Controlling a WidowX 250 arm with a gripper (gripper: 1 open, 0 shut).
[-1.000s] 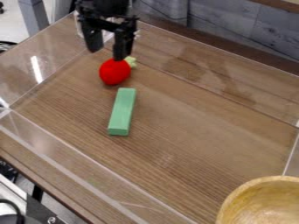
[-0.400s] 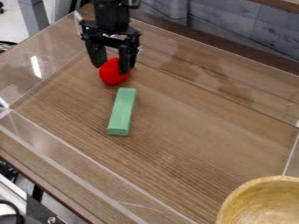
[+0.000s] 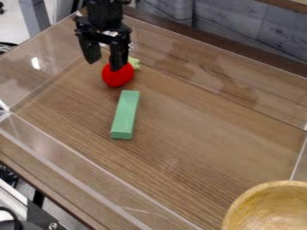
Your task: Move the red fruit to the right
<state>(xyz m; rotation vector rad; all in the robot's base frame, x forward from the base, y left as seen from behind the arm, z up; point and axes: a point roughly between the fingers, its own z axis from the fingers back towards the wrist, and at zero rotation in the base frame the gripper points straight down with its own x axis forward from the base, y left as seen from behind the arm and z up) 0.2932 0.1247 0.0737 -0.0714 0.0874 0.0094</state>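
The red fruit (image 3: 117, 75), round with a small green stem on its right, lies on the wooden table at the back left. My black gripper (image 3: 104, 61) hangs just above and slightly left of it, open. One finger (image 3: 89, 52) stands left of the fruit, while the other comes down over the fruit's top. I cannot tell whether that finger touches the fruit. Nothing is lifted.
A green block (image 3: 125, 114) lies lengthwise just in front of the fruit. A wooden bowl (image 3: 274, 209) sits at the front right corner. Clear plastic walls (image 3: 48, 171) ring the table. Bare wood stretches to the right of the fruit.
The gripper dropped around the fruit, then shifted slightly left and up. Its fingers stay apart and the fruit has not moved.
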